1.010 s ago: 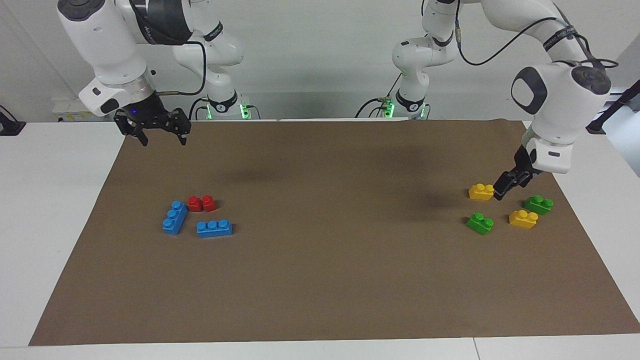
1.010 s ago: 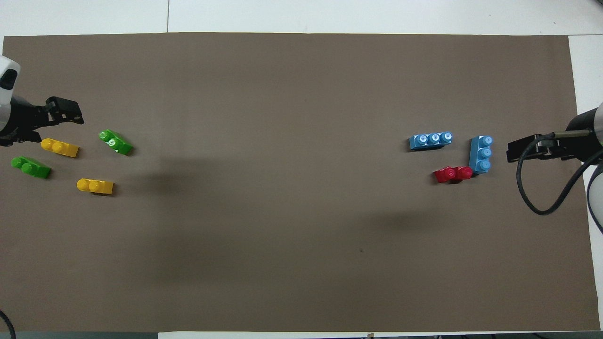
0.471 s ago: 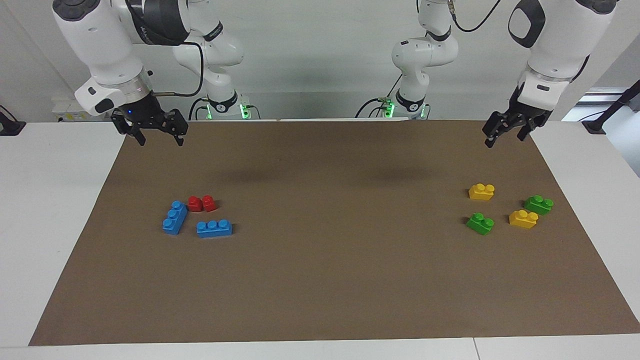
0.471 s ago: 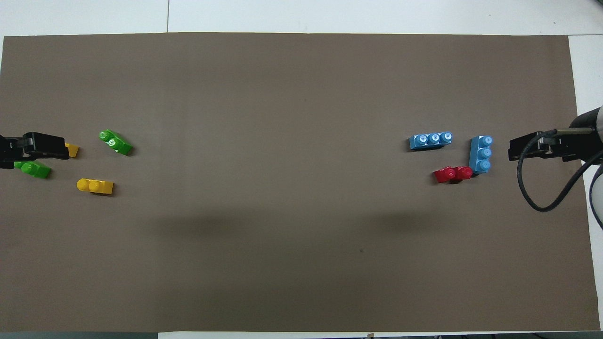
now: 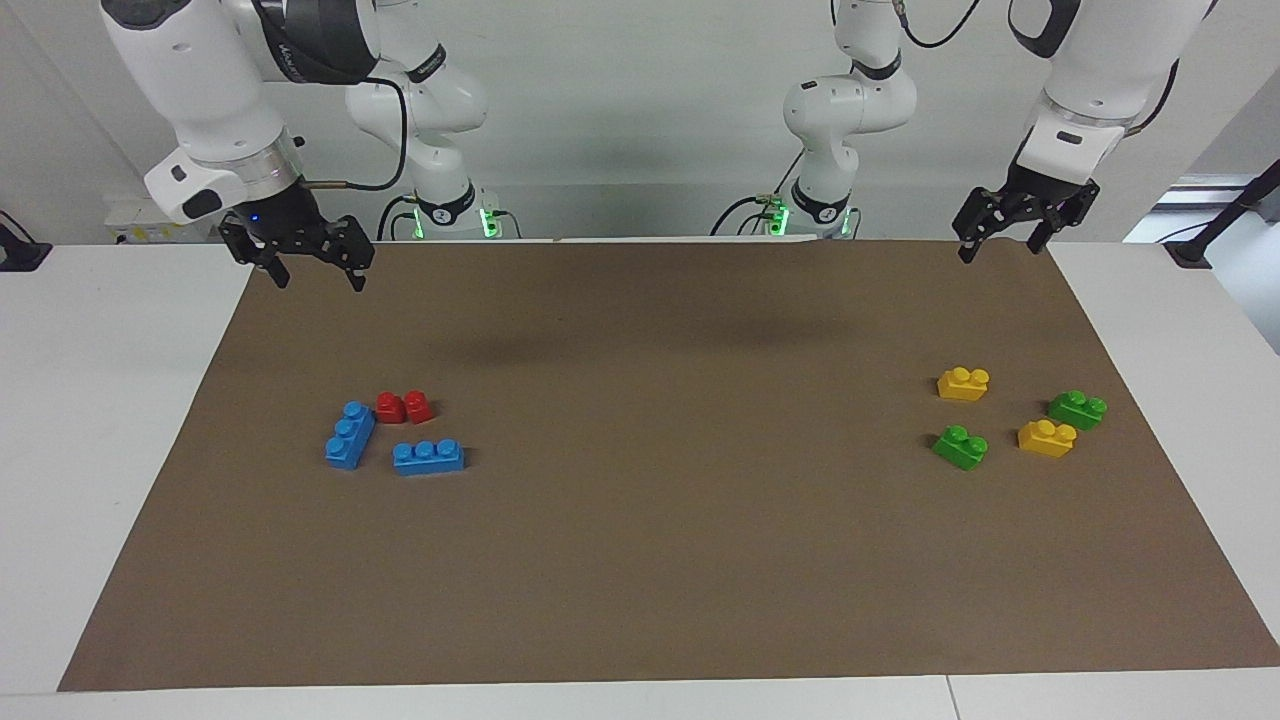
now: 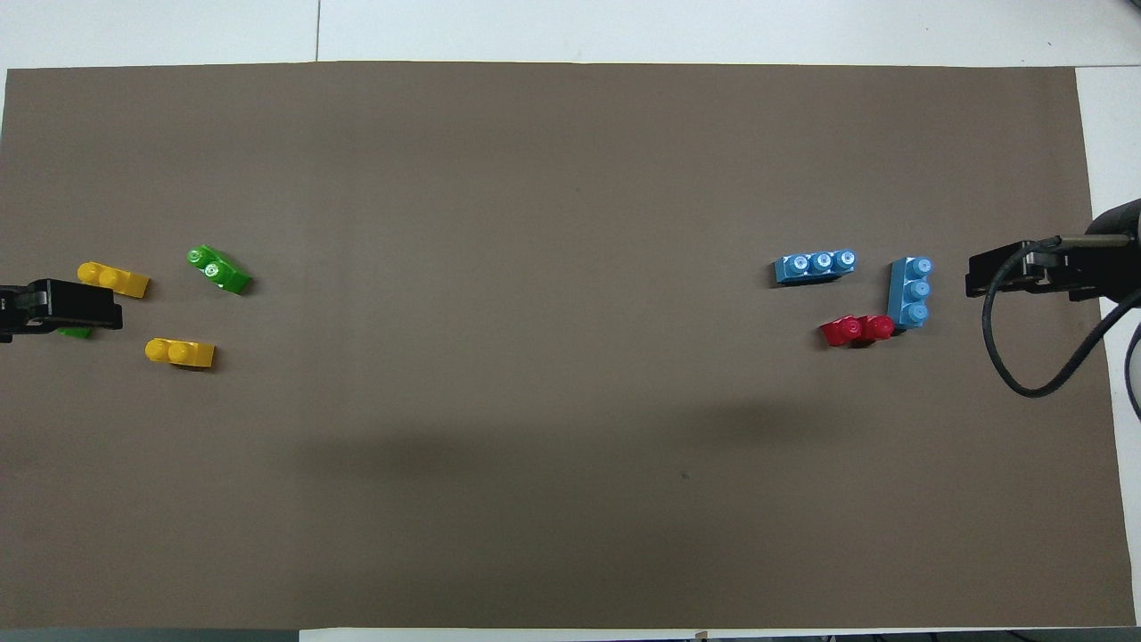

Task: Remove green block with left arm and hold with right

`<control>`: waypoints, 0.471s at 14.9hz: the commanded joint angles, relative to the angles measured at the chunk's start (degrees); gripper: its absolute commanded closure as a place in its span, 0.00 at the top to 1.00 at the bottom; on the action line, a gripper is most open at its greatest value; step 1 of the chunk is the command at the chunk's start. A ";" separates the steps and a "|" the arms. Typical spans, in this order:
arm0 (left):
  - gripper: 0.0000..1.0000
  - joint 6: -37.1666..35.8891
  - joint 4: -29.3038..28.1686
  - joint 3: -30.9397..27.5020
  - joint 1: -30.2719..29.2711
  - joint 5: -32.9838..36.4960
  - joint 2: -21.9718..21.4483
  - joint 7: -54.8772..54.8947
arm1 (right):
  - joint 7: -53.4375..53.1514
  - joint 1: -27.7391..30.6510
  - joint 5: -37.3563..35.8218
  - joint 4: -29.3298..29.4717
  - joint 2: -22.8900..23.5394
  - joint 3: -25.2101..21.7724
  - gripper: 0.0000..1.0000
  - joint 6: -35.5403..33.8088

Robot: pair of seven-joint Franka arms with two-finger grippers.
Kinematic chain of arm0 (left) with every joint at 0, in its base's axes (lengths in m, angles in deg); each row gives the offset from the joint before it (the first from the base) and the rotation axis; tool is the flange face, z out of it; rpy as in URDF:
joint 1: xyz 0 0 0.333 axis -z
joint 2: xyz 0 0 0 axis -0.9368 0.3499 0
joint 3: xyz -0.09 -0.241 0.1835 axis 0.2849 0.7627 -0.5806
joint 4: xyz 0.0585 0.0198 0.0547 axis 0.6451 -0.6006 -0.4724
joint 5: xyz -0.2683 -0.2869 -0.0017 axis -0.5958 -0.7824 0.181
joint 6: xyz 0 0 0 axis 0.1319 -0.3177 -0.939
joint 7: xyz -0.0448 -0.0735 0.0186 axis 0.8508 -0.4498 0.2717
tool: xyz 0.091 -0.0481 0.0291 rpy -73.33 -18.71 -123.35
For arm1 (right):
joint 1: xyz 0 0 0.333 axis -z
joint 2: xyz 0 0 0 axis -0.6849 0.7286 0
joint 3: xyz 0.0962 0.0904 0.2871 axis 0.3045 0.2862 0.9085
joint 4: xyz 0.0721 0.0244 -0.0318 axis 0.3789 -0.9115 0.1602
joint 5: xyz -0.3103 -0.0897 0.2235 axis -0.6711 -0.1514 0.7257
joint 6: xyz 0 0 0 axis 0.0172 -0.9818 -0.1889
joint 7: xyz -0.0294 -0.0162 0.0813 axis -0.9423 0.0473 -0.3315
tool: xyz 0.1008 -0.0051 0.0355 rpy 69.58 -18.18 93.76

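Two green blocks lie on the brown mat at the left arm's end. One (image 5: 960,446) (image 6: 218,269) lies farther from the robots. The other (image 5: 1077,409) is nearer the mat's end, and in the overhead view only a sliver of it (image 6: 76,333) shows under my left gripper. My left gripper (image 5: 1000,250) (image 6: 89,305) is open and empty, raised high over the mat at the left arm's end. My right gripper (image 5: 320,282) (image 6: 976,276) is open and empty, raised over the mat at the right arm's end.
Two yellow blocks (image 5: 963,383) (image 5: 1046,438) lie among the green ones. Two blue three-stud bricks (image 5: 350,435) (image 5: 428,457) and a red block (image 5: 404,407) lie at the right arm's end. The brown mat (image 5: 640,560) covers most of the white table.
My left gripper has risen from beside the yellow block nearest the robots and pulled back toward the robots, empty. My right gripper has barely shifted. No block has moved.
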 commanded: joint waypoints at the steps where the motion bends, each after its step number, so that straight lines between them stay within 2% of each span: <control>1: 1.00 -4.51 2.31 -0.87 0.47 -2.31 0.00 0.83 | -0.16 0.40 0.26 1.16 0.63 0.39 1.00 -0.64; 7: 1.00 -6.19 2.23 -0.43 0.47 -2.49 -0.26 0.66 | -0.07 0.49 0.26 1.08 0.63 0.30 1.00 -0.64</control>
